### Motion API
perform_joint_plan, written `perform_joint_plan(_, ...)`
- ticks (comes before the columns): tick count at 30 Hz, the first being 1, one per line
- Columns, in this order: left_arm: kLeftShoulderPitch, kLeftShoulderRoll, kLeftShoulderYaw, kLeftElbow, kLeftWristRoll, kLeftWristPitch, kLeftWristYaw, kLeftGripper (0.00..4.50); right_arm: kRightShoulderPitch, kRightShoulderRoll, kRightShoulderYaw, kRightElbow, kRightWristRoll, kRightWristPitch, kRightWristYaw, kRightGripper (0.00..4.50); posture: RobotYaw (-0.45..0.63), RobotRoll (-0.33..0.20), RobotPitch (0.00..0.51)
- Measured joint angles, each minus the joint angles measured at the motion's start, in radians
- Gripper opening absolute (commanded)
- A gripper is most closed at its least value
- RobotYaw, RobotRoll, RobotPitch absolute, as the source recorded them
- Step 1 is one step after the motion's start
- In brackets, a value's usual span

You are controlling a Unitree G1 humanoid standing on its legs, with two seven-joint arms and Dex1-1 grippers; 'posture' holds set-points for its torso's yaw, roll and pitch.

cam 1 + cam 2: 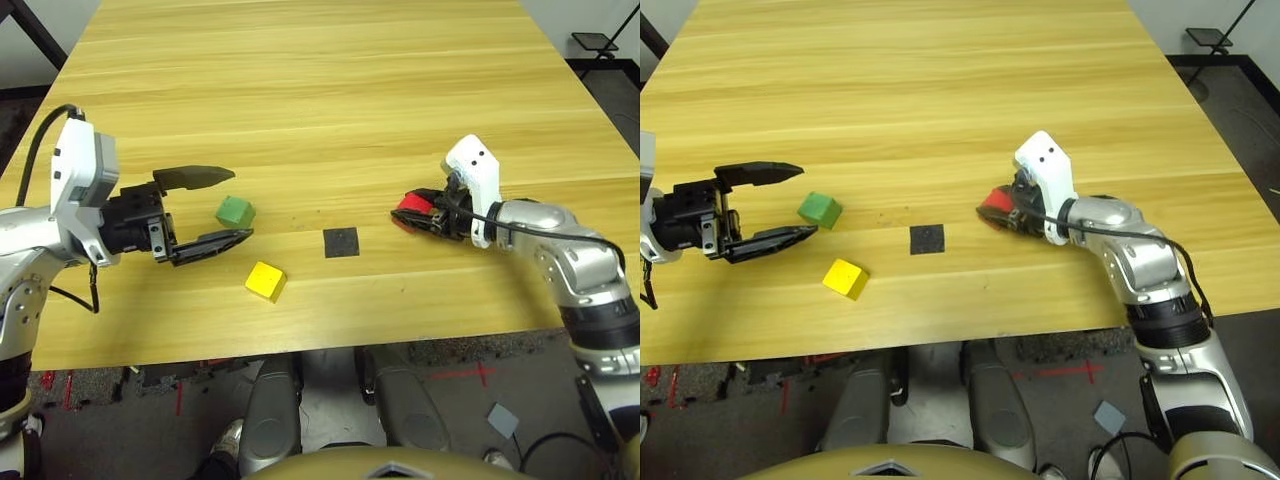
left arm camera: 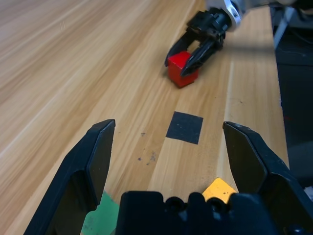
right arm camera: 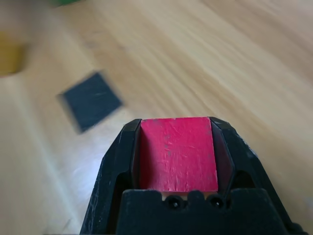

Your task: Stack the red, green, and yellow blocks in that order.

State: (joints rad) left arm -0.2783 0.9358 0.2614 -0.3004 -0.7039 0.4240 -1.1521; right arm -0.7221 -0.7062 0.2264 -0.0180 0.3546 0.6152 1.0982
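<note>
The right gripper (image 1: 412, 212) was clamped tight on the red block (image 3: 177, 152), its two black fingers pressing the block's opposite sides, just above the wooden table (image 1: 330, 90) and at about three o'clock from the flat black square patch (image 1: 341, 242). The left gripper (image 1: 228, 207) was spread wide with nothing between its fingers. The green block (image 1: 235, 211) sat on the table well below the left fingertips, between their two tips in the head view, though neither touched it. The yellow block (image 1: 265, 281) lay on the table at roughly five o'clock from the green one, near it but apart, and at about eight o'clock from the patch.
</note>
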Motion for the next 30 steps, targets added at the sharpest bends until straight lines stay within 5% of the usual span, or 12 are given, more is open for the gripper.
perform_joint_plan(8,-0.069,-0.029,-0.061,0.020,0.032,-0.007,-0.003,4.50,-0.068,0.098,0.128,0.181,-0.074,-0.249,0.261,2.06,0.11,-0.162,0.198)
perform_joint_plan(21,-0.120,-0.047,-0.100,0.042,0.079,-0.010,0.002,4.50,-0.116,0.253,0.147,0.277,-0.168,-0.363,0.246,2.06,0.17,-0.155,0.199)
perform_joint_plan(30,-0.120,-0.043,-0.100,0.046,0.081,0.001,0.010,4.50,-0.108,0.276,0.147,0.293,-0.185,-0.366,0.243,2.06,0.18,-0.152,0.205)
